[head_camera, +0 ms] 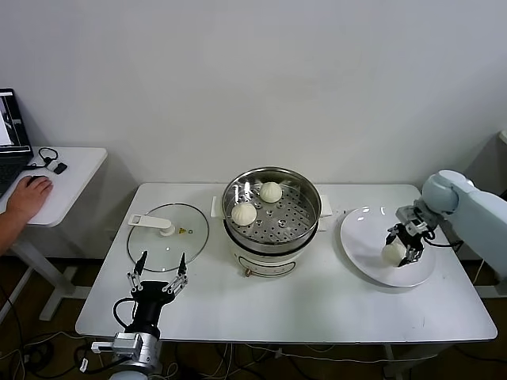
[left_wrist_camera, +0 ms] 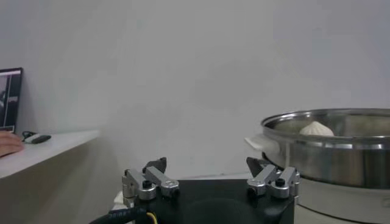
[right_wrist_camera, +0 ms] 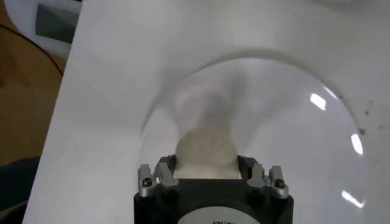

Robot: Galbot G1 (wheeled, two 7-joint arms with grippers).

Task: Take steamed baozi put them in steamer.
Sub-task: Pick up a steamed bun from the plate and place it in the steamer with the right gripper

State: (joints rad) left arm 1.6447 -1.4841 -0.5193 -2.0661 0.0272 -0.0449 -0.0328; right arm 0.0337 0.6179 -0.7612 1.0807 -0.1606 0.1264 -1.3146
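Note:
The steel steamer [head_camera: 295, 224] stands mid-table on its white pot base and holds two cream-white baozi [head_camera: 244, 213] [head_camera: 271, 191]. My right gripper [head_camera: 405, 245] is over the white plate [head_camera: 363, 229] at the right, shut on a third baozi [head_camera: 392, 253] at or just above the plate. In the right wrist view the baozi [right_wrist_camera: 206, 145] sits between the fingers of my right gripper [right_wrist_camera: 206, 164], over the plate [right_wrist_camera: 292, 122]. My left gripper [head_camera: 158, 273] is parked open and empty at the front left. It also shows in the left wrist view [left_wrist_camera: 210, 172], with the steamer [left_wrist_camera: 329, 155] beyond.
A flat glass lid with a white knob [head_camera: 168, 236] lies left of the steamer, just beyond my left gripper. A side desk [head_camera: 67, 178] with a person's hand [head_camera: 28, 196] on it stands at the far left. The wall is close behind the table.

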